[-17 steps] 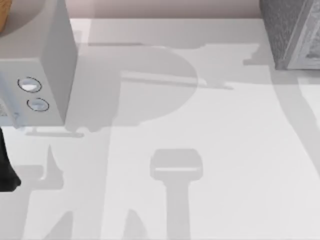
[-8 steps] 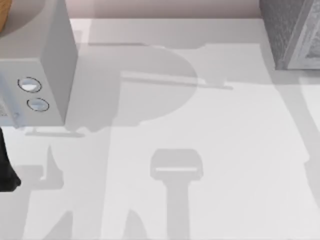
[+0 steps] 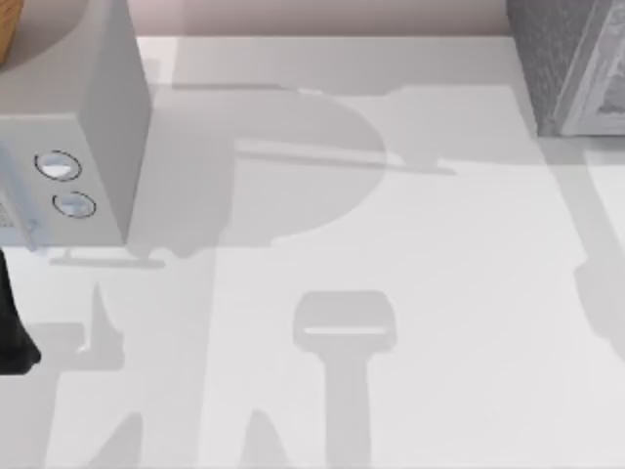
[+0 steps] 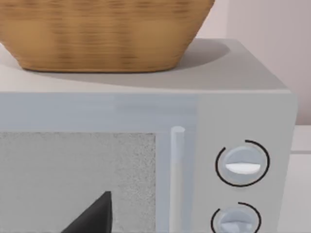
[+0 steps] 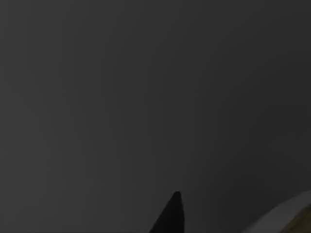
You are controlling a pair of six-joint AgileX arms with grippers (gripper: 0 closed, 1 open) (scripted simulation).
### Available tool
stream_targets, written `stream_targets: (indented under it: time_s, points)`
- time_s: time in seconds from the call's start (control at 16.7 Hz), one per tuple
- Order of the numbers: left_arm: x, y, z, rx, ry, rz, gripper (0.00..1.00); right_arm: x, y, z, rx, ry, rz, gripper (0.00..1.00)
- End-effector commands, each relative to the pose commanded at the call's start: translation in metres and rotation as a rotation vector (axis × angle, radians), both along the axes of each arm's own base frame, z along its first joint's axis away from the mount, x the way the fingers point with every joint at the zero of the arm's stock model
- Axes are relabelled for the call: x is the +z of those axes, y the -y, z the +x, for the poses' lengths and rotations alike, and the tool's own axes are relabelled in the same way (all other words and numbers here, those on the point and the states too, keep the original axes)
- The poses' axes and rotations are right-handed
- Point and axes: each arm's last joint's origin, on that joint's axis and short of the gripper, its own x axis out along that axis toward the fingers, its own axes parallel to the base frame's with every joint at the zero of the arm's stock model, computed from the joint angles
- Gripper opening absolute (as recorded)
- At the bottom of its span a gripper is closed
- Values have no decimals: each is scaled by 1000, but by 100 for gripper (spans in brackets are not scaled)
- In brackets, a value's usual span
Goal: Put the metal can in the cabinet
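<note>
The metal can is out of view. The cabinet (image 3: 552,59) is a grey speckled box at the table's far right corner, with a pale panel along its right side. My left arm (image 3: 12,332) is a dark shape at the table's left edge, in front of the microwave. In the left wrist view, a dark part of my left gripper (image 4: 92,216) rises in front of the microwave door (image 4: 73,179). The right wrist view is dark.
A grey microwave (image 3: 98,127) with two round knobs (image 3: 59,166) stands at the far left. A wicker basket (image 4: 102,34) sits on top of it. The white table (image 3: 391,244) carries only arm shadows across its middle.
The shadow on the table's right side has slid further in from the right edge. The pale panel on the cabinet shows as wide as before. The left arm has not moved.
</note>
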Motion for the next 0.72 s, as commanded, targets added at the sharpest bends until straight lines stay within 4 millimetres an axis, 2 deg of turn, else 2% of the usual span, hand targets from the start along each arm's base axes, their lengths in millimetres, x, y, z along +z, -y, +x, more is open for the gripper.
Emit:
stream_targets:
  time_s: [0.36, 0.72]
  points:
    - [0, 0, 0, 0, 0, 0, 100, -2, 1, 4, 0, -3, 0, 0]
    - [0, 0, 0, 0, 0, 0, 100, -2, 1, 4, 0, -3, 0, 45]
